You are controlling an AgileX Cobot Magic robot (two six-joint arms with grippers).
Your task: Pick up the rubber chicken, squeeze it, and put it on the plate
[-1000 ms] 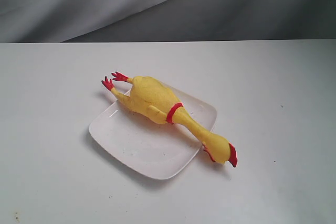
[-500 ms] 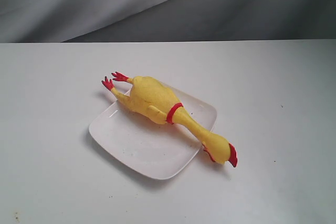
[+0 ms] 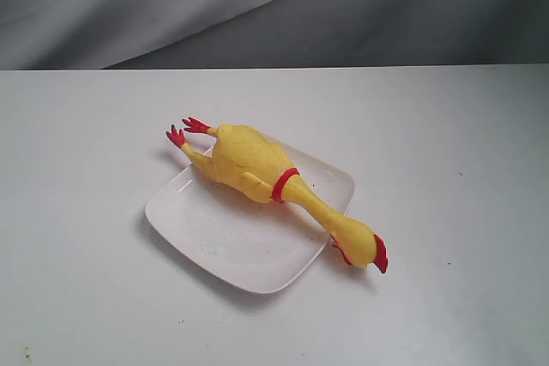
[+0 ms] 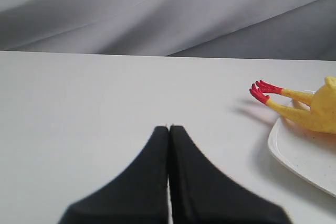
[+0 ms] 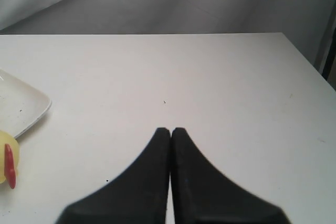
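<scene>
The yellow rubber chicken (image 3: 257, 167) lies across the white plate (image 3: 223, 242), its red feet past the far-left rim and its head with the red comb past the right rim, resting on the table. In the left wrist view the chicken's red feet (image 4: 265, 90) and the plate's edge (image 4: 294, 153) show well off to one side of my left gripper (image 4: 168, 128), which is shut and empty. My right gripper (image 5: 170, 129) is shut too, holding nothing, with the plate's corner (image 5: 23, 106) and the chicken's head (image 5: 8, 163) at the frame edge. Neither gripper shows in the exterior view.
A white table (image 3: 446, 169) carries the plate. Grey cloth (image 3: 257, 6) hangs behind the far edge. The table's right edge (image 5: 310, 66) shows in the right wrist view.
</scene>
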